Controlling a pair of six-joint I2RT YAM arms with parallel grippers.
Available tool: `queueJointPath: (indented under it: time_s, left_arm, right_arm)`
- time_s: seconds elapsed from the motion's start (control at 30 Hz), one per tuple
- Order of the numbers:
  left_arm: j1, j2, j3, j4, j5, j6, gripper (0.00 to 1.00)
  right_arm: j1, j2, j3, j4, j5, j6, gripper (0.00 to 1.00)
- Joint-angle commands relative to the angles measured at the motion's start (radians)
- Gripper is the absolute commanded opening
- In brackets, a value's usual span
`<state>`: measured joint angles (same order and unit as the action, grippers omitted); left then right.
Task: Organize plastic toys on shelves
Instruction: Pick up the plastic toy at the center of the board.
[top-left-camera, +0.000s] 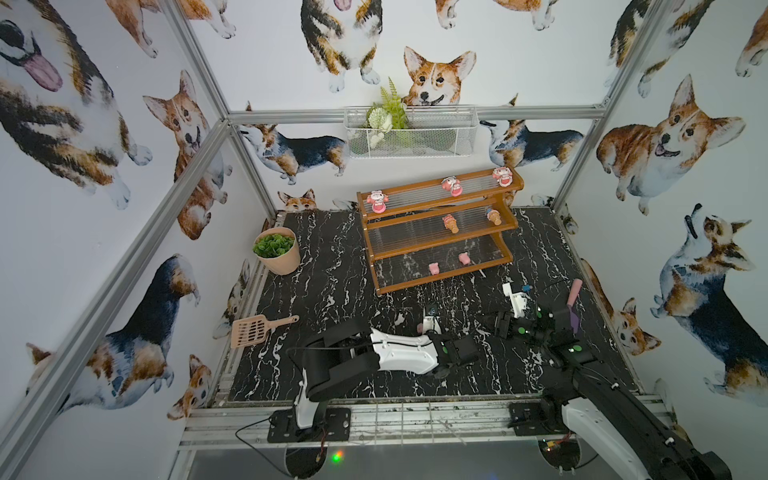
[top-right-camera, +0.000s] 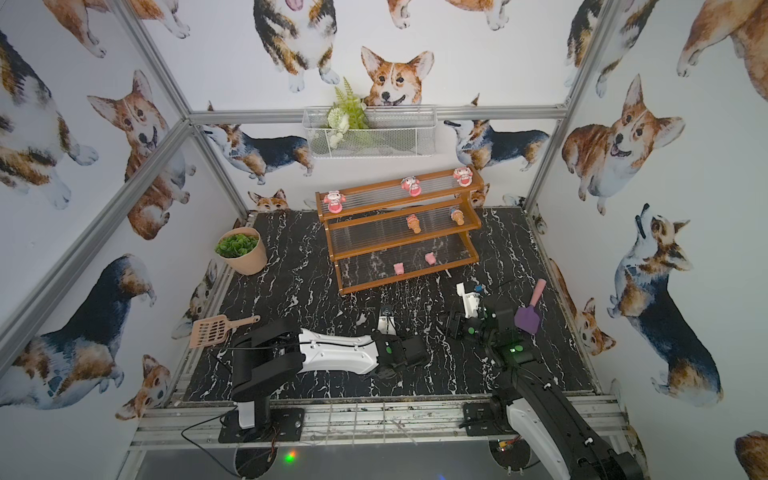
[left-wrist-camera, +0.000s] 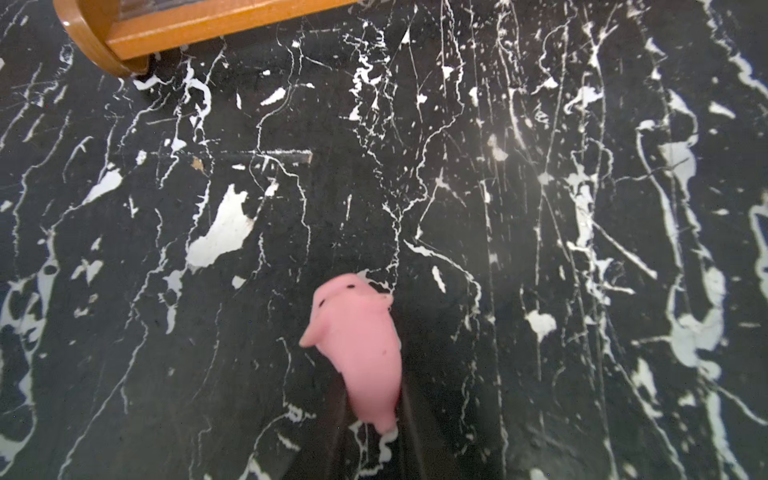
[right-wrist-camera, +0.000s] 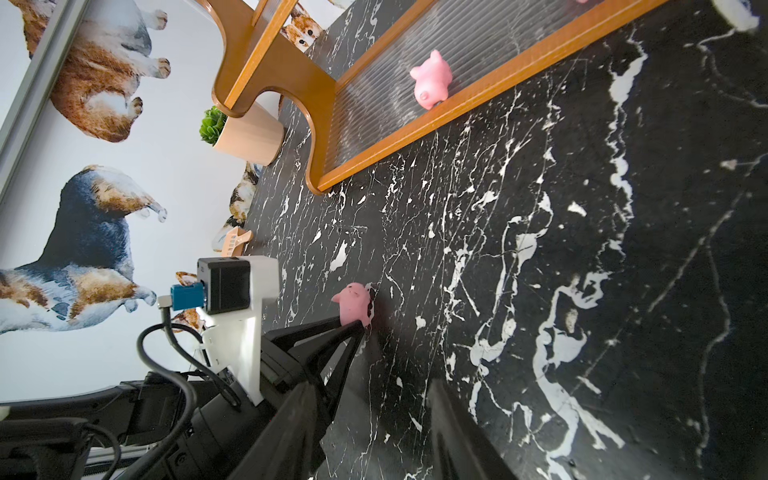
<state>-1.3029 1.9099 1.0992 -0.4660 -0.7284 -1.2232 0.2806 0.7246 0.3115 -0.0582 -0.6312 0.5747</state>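
Shelves (top-left-camera: 415, 282) hold seven toys: dolls (top-left-camera: 451, 185) top tier, cones (top-left-camera: 451, 223) middle, pigs (top-left-camera: 434, 268) bottom. Last pig (right-wrist-camera: 355, 303) is on table (top-left-camera: 332, 291), lower centre in both top views, pinched by left gripper (right-wrist-camera: 353, 323). Right gripper (right-wrist-camera: 370, 384) is parted and empty. Placing the last pig appears to be all that remains.

The left arm (top-left-camera: 403, 353) and right arm (top-left-camera: 594, 424) are black with glossy white shells, green lights (top-left-camera: 576, 349) glowing, a looping black cable (right-wrist-camera: 166, 320) and blue plug (right-wrist-camera: 187, 296) by a white camera bracket (right-wrist-camera: 257, 299), and slim black fingers (right-wrist-camera: 307, 328) on the left gripper (right-wrist-camera: 353, 325).
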Motion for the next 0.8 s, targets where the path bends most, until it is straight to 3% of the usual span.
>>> queueJointPath:
  time_s: [0.0, 0.33, 0.47, 0.77]
  left_arm:
    - [0.003, -0.005, 0.004, -0.030, -0.028, 0.023, 0.18]
    - [0.032, -0.043, -0.026, 0.002, -0.032, 0.093, 0.06]
    - [0.035, -0.062, -0.002, -0.049, -0.056, 0.109, 0.05]
    - [0.194, -0.113, 0.013, -0.001, -0.015, 0.312, 0.06]
  right_arm:
    - [-0.001, -0.005, -0.003, 0.023, -0.009, -0.004, 0.50]
    - [-0.001, -0.013, -0.003, 0.017, -0.009, -0.006, 0.50]
    - [-0.001, -0.013, -0.004, 0.016, -0.007, -0.007, 0.50]
    - [-0.001, -0.002, -0.005, 0.020, -0.005, -0.010, 0.50]
